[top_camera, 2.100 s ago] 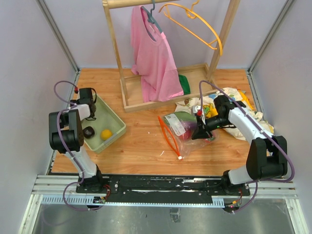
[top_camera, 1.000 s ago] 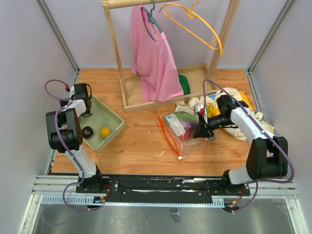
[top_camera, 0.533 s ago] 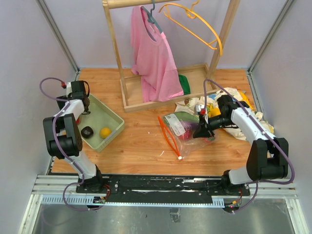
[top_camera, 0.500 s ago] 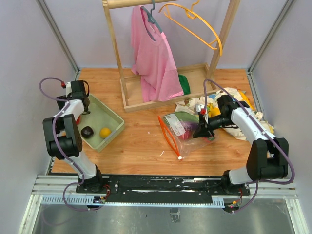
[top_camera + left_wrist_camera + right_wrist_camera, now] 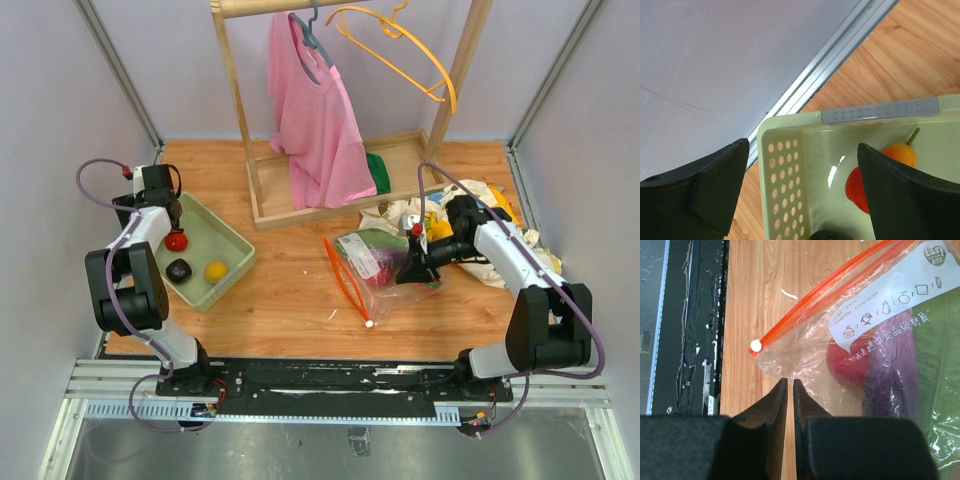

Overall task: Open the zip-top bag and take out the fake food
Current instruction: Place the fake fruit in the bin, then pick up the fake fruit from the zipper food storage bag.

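Observation:
The zip-top bag (image 5: 372, 262) lies open on the wooden table, its orange-red zipper strip (image 5: 343, 278) spread toward the left. In the right wrist view the bag (image 5: 875, 325) holds a red piece (image 5: 847, 362), a purple piece (image 5: 890, 375) and a green piece (image 5: 940, 365). My right gripper (image 5: 405, 275) is shut and empty above the bag. My left gripper (image 5: 165, 205) is open and empty over the tray's far-left corner (image 5: 802, 155). In the pale green tray (image 5: 235, 250) lie a red piece (image 5: 177, 240), a dark purple piece (image 5: 180, 270) and a yellow piece (image 5: 216, 271).
A wooden clothes rack (image 5: 330, 205) with a pink shirt (image 5: 315, 120) and an orange hanger (image 5: 400, 50) stands at the back. A dinosaur-print cloth (image 5: 480, 215) is bunched behind the right arm. Grey walls and a metal rail (image 5: 830, 55) close in on the left.
My left gripper has drawn back from over the tray toward the far-left corner, and the red piece now shows lying in the tray. My right gripper has stayed above the bag.

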Motion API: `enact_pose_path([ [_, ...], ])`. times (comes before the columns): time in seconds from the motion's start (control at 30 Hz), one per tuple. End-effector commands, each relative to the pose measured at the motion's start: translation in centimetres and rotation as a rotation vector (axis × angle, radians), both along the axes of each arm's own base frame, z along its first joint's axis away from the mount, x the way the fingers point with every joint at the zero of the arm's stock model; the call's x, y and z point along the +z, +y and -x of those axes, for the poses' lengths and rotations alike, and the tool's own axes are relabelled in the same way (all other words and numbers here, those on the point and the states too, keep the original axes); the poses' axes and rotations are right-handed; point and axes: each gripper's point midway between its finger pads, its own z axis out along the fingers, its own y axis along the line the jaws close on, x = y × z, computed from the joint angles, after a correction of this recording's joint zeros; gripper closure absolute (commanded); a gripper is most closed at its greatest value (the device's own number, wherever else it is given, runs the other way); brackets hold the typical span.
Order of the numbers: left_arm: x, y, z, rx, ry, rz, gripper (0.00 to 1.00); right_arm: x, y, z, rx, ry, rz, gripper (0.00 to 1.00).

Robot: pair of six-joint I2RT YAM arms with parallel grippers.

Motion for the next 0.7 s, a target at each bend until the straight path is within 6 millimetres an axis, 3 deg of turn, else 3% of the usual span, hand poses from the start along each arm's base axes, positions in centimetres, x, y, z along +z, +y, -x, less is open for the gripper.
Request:
enact_pose_path([
  [0.0, 2.1, 0.2, 0.0, 0.006, -0.072, -0.006, 0.08, 0.7, 0.0, 0.5, -0.005, 0.001, -0.035, 0.89],
  [0.07, 2.3, -0.1, -0.2, -0.021, -0.079, 0.010, 0.11, 0.8, 0.1, 0.6, -0.004, 0.000, -0.037, 0.89],
  [0.23, 0.9, -3.6, -2.0, -0.244, -0.066, 0.165, 0.25, 0.7, 0.1, 0.6, -0.002, 0.001, -0.036, 0.89],
  [0.37, -0.1, -5.4, -2.4, -0.345, -0.052, 0.241, 0.30, 0.6, 0.0, 0.6, -0.001, 0.002, -0.035, 0.89],
  [0.67, -2.6, -5.9, -1.4, -0.390, 0.055, 0.262, 0.39, 0.6, 0.0, 0.7, 0.002, 0.001, -0.035, 0.89],
])
